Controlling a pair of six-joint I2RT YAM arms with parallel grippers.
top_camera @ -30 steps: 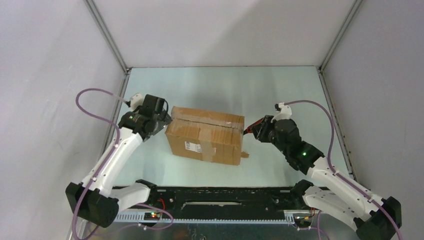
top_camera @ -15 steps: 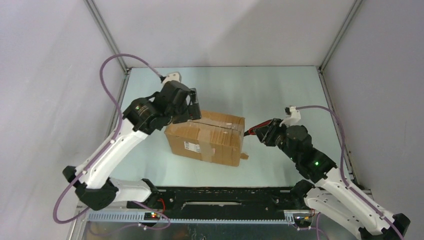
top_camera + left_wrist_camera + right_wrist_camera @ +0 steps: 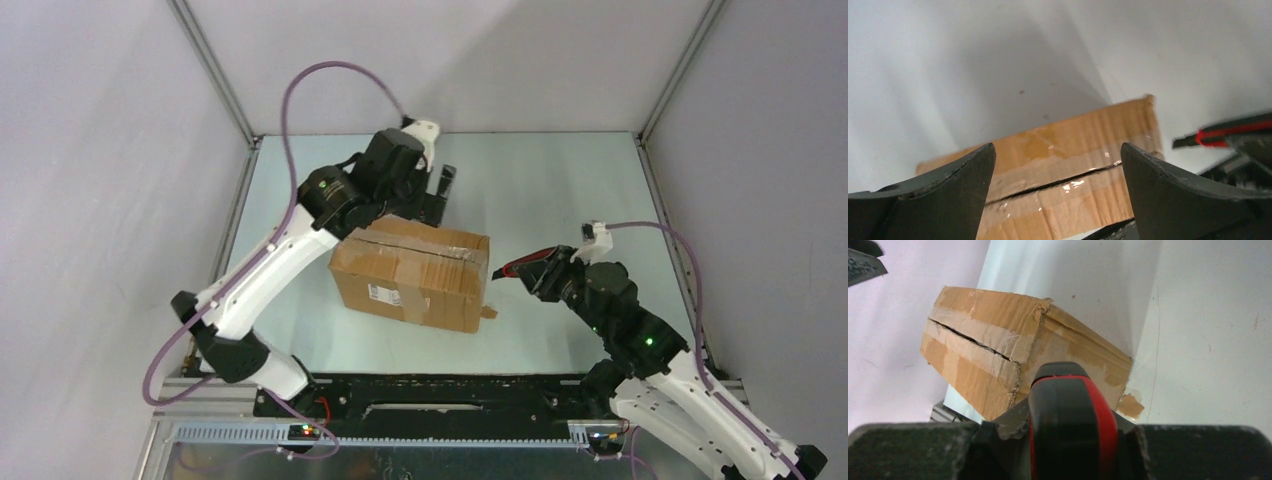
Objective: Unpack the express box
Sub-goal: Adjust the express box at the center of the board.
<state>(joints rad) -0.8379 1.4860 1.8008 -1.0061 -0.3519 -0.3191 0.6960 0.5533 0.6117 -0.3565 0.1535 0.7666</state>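
My left claw [image 3: 437, 190], wide open and empty, has swung up from the left end of the express box [image 3: 412, 272] to hover over its far edge; the slit top seam looks ready for prying. The box sits mid-way on the table [image 3: 560, 180]. My right claw [image 3: 545, 272], clamped on the red-handled utility knife [image 3: 518, 266], waits just off its right end.

Express box [image 3: 412, 275]: brown taped carton, flaps closed, top seam slit, label nearside.
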